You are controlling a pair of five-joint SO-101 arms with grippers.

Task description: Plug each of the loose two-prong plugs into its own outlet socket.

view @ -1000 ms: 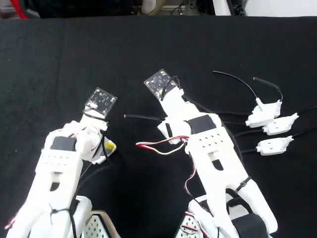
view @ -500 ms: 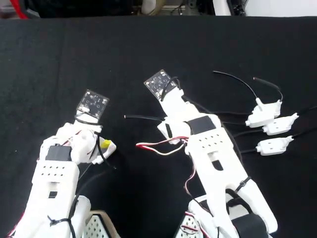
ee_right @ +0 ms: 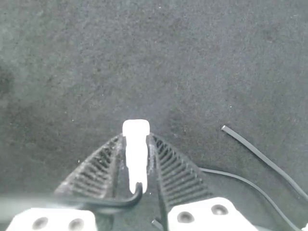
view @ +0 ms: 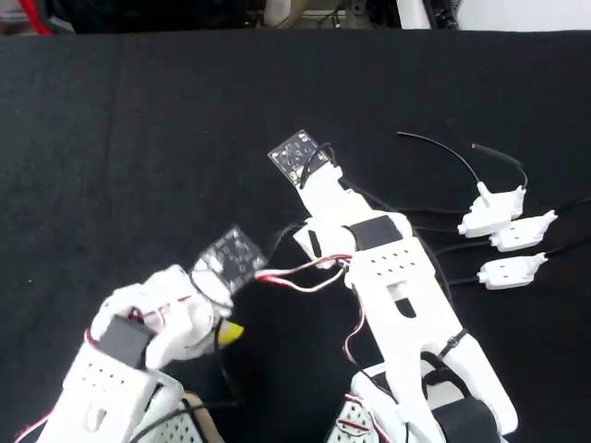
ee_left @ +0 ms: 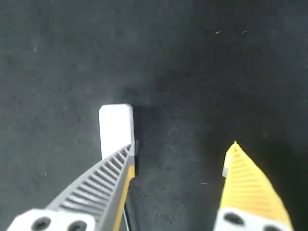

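Observation:
My right gripper (ee_right: 136,139) is shut on a small white plug (ee_right: 135,128) whose black cord bends off to the left over the left finger. In the high view this gripper (view: 300,158) sits at mid-table. My left gripper (ee_left: 183,147) is open, with a wide gap between the grey finger (ee_left: 103,180) and the yellow finger (ee_left: 243,175). A white plug (ee_left: 115,127) lies just past the grey fingertip, a black cord trailing from it. In the high view the left gripper (view: 229,257) is low, left of the right arm. Three white corded socket pieces (view: 503,231) lie at the right.
Black cloth covers the table (view: 138,111). Thin black cords (view: 443,148) curl above the white pieces at the right. A red and white wire (view: 295,275) hangs from the right arm between the two arms. A dark cord (ee_right: 262,156) crosses the cloth near the right gripper.
The left arm has swung back and to the right, its gripper now close beside the right arm. The right arm has stayed still with its plug.

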